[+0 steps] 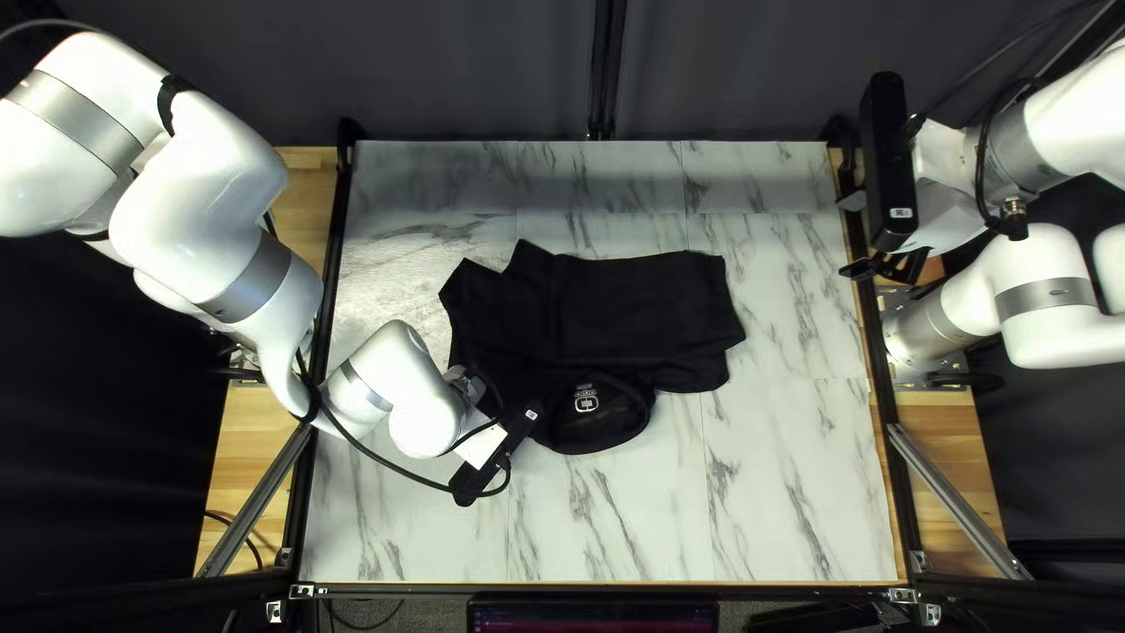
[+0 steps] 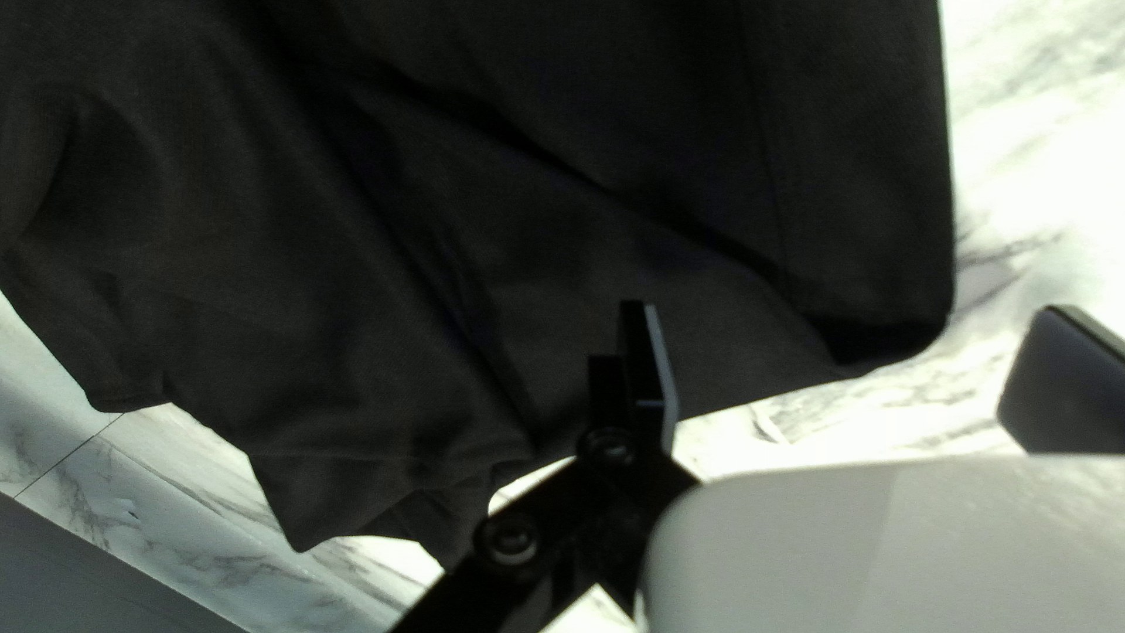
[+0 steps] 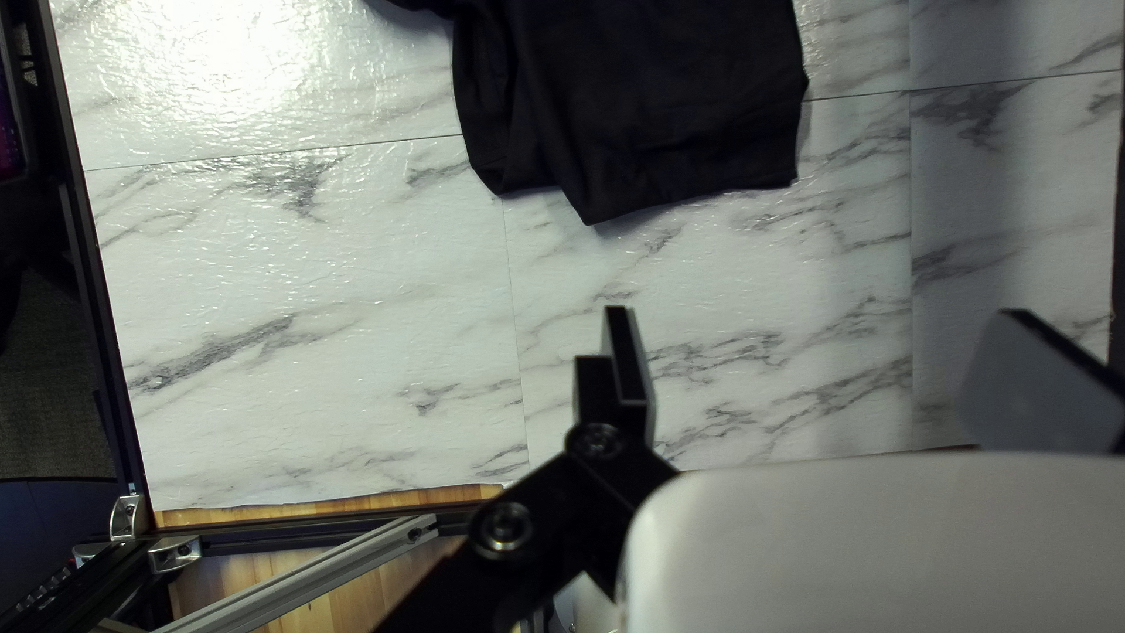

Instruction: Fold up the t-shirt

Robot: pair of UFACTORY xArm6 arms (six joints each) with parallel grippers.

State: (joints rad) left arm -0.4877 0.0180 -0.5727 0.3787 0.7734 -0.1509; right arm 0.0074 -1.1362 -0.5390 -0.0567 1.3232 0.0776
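Left gripper (image 2: 846, 322) and right gripper (image 3: 817, 322): wide open, empty. Black cloth t-shirt (image 1: 633, 305), centre of the top left view: neat folding likely needs every layer pinched at 1 edge.

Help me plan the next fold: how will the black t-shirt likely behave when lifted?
The t-shirt will probably droop, given the soft creases across it. Its layers may slip apart, since their edges lie unevenly stacked at the right of the top left view.
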